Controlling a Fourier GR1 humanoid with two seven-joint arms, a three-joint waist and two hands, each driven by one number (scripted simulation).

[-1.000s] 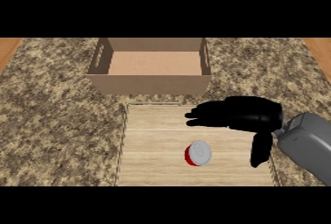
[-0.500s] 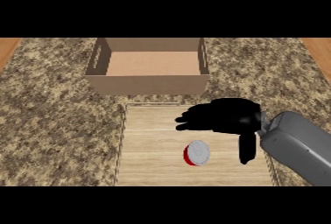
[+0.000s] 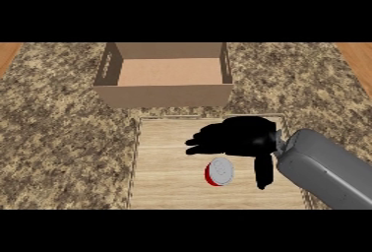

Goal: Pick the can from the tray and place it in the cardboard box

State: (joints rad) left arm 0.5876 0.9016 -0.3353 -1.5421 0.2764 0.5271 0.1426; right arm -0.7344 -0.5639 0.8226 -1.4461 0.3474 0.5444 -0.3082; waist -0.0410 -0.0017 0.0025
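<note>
Count: one can (image 3: 219, 172), one tray (image 3: 166, 170), one cardboard box (image 3: 166, 96), one right hand (image 3: 236, 138) on a grey forearm (image 3: 327, 172).
Edges and room: the box sits open-topped just beyond the tray's far rim; bare tray floor lies left of the can; speckled counter (image 3: 65, 138) spreads on both sides.
Can: on the tray floor, about midway between left and right, pale top showing.
Hand: over the tray's far right part, fingers stretched leftward and apart, thumb pointing to the near edge, holding nothing.
Can to hand: just below the fingers, just left of the thumb; contact cannot be told.
</note>
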